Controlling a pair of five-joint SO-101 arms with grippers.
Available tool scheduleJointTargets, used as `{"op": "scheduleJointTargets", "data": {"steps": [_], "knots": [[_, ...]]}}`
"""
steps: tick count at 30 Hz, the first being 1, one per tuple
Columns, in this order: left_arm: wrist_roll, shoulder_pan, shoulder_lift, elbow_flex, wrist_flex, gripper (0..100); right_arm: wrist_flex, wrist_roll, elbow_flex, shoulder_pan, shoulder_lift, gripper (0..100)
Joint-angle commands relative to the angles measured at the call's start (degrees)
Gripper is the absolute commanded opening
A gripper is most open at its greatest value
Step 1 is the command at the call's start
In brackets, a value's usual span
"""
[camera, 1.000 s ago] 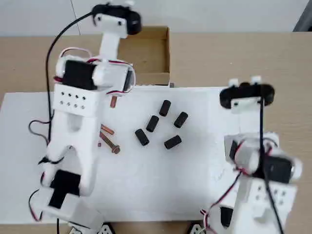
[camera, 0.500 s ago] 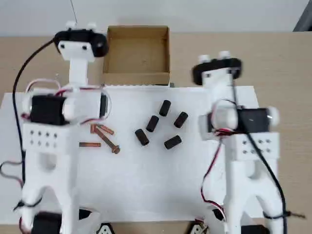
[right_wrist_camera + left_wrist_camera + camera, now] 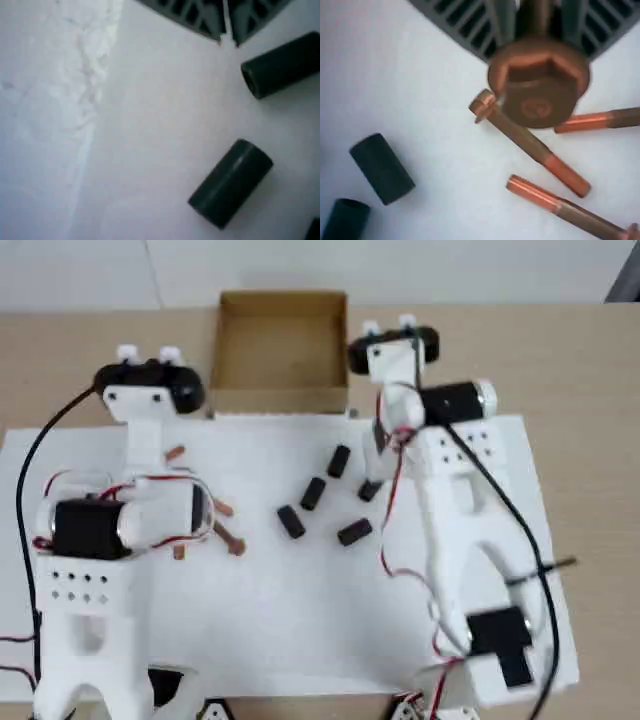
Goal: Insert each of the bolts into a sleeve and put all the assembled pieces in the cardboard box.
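My left gripper [image 3: 536, 25] is shut on a copper bolt [image 3: 538, 89] whose hex head faces the camera. It hangs over three loose bolts [image 3: 530, 142] on the white sheet [image 3: 300, 620]. In the high view the held bolt [image 3: 175, 453] shows beside the left arm, left of the bolts [image 3: 224, 510]. Several black sleeves [image 3: 313, 493] lie mid-sheet. My right gripper [image 3: 225, 25] is shut with nothing in it, just above the sheet. It is close to two sleeves [image 3: 231, 182] at the right of the cluster. The cardboard box [image 3: 283, 390] stands at the back.
The right arm [image 3: 440, 470] partly covers one sleeve [image 3: 368, 490]. Two more sleeves [image 3: 382, 167] lie left of the bolts in the left wrist view. The sheet's near half is bare, with a rough torn patch [image 3: 92, 75] near the right gripper.
The left arm drew back from the box toward the loose bolts, still with its bolt. The right arm swung from the front right corner up to the sleeves.
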Motion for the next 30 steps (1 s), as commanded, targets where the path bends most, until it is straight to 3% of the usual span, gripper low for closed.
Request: {"op": "scheduleJointTargets", "data": {"steps": [1, 9, 20, 30], "knots": [[-3.1, -2.5, -3.1, 2.9, -4.3, 1, 1.9, -3.0, -7.6, 0.1, 5.3, 0.5], [-5.6, -5.2, -3.8, 11.5, -12.2, 1, 1.6, -8.3, -11.8, -0.1, 15.3, 8.9], [-5.6, -4.9, -3.8, 17.7, -19.5, 1, 1.0, -8.6, -16.9, -0.9, 24.6, 9.2], [-5.6, -4.8, -3.7, 18.6, -20.4, 1, -0.5, -8.6, -16.9, -2.9, 26.4, 13.5]]}}
